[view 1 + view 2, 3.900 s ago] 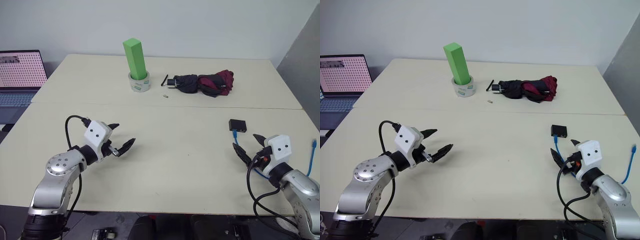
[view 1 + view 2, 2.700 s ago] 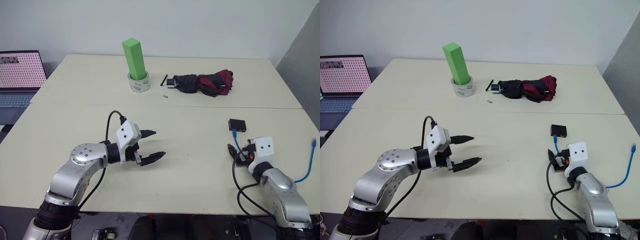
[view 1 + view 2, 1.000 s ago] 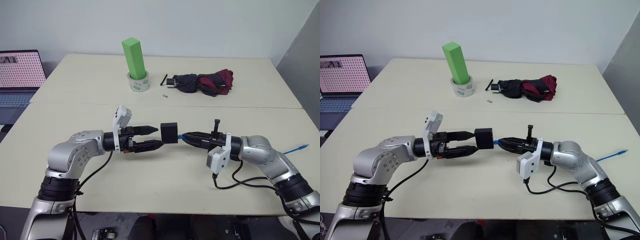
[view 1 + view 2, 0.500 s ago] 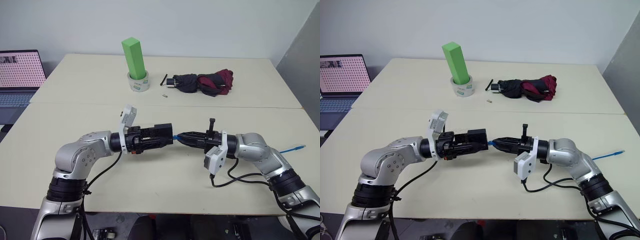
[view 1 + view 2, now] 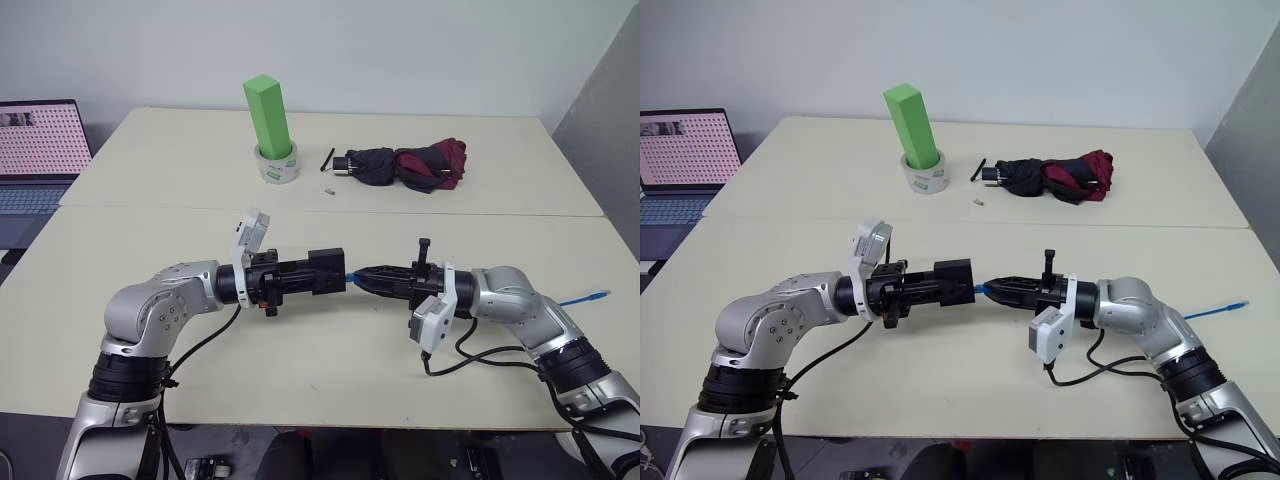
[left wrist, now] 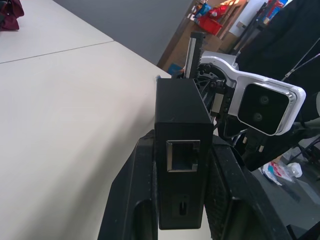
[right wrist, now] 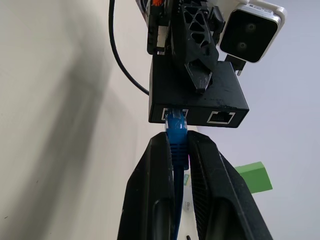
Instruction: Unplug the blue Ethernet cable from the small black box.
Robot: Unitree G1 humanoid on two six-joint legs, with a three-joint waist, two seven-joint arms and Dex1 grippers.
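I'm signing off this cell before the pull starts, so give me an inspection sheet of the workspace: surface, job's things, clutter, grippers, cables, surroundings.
Surface: pale table, two tops butted together.
Job's things: small black box held in the air; blue Ethernet cable plugged into one port, the port beside it empty.
Clutter: green block standing in a tape roll; folded umbrella; a small bit beside the roll.
Grippers: left gripper shut on the box; right gripper shut on the cable just behind its plug.
Cables: the blue cable's far end lies at the table's right edge; black arm leads droop onto the table.
Surroundings: laptop on the left, wall behind.
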